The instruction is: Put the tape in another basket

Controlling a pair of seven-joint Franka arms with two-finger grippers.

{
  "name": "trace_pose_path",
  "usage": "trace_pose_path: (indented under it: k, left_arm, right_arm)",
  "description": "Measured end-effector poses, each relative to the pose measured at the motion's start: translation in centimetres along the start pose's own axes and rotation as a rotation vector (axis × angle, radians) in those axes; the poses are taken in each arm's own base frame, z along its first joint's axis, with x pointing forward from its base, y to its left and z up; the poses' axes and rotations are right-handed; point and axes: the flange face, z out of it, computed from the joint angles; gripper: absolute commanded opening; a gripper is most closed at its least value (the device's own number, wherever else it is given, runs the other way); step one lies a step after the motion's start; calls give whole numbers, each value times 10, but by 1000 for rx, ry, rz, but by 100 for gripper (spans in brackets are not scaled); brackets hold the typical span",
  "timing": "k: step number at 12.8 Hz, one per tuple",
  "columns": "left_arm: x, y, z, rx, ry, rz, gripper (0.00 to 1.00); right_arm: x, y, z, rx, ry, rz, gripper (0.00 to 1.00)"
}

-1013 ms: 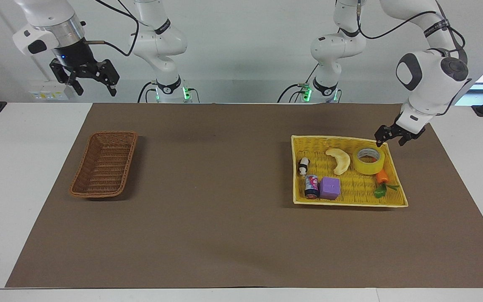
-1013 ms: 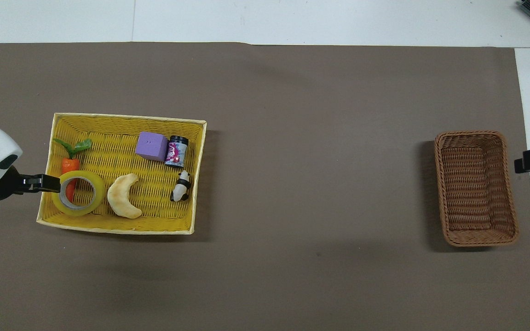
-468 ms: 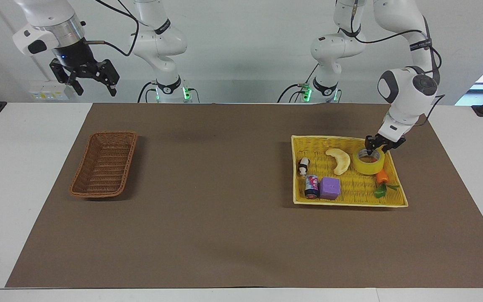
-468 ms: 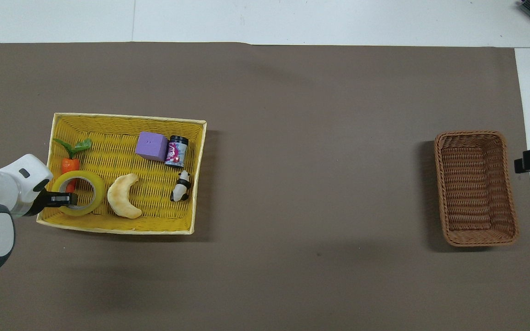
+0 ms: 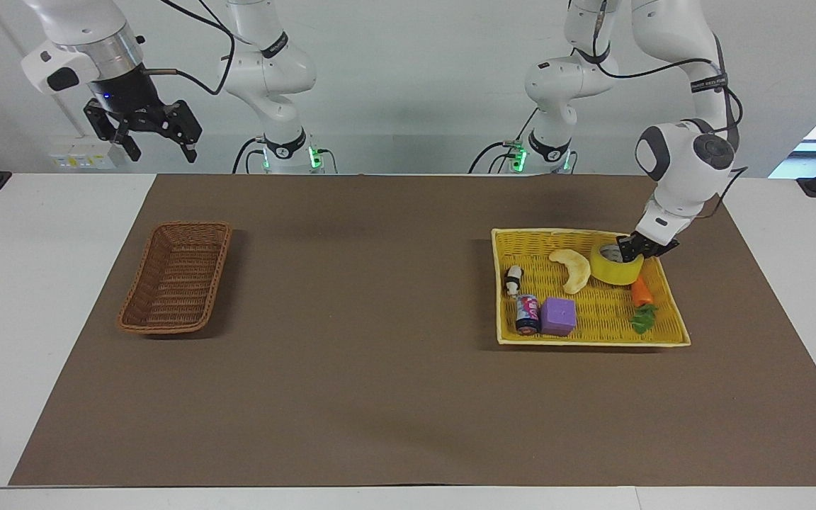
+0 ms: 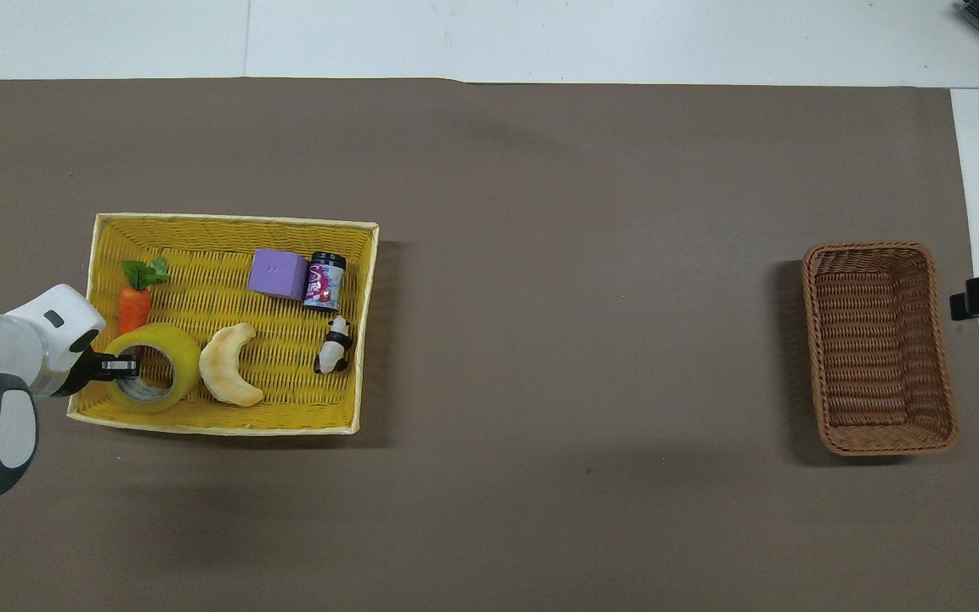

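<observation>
The tape [image 5: 615,267] is now pinched at its wall by the left gripper [image 5: 627,249], whose fingers have closed on the rim since half a second ago, when they stood apart over the roll. The roll is still inside the yellow tray [image 5: 592,340], at about 1 o'clock of the tray's middle in the facing view. The tray has been nudged slightly, and the toy carrot [image 5: 640,292], earlier touching the roll, is now seen just beside it. The crescent pastry [image 5: 574,268] lies next to the roll, toward the right arm's end. The brown basket [image 5: 174,278] is unchanged at the right arm's end of the table. The right gripper [image 5: 144,127] waits, raised near the table's edge, with fingers spread wide as before.
</observation>
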Motion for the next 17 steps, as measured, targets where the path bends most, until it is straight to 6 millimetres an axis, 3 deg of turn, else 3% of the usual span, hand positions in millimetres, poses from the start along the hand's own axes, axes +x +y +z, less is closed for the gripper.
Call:
trace_pose_path:
  k: [2,8,11,13,17]
  left_arm:
    - [12,-3,-21,-2,-31,-3,0]
    - [43,4,-137,-73,-128,-24,0]
    - [50,13,-164,-109,-224,-95,0]
    - [59,40,-166,-116,-269,-149,0]
    - [58,135,-162,-153,-325,-263,0]
  right_arm:
    - [0,0,0,0,0,0,100]
    - [0,0,0,0,0,0,100]
    - [0,0,0,0,0,0,100]
    - [0,0,0,0,0,0,100]
    - [0,0,0,1,-1,-1,100]
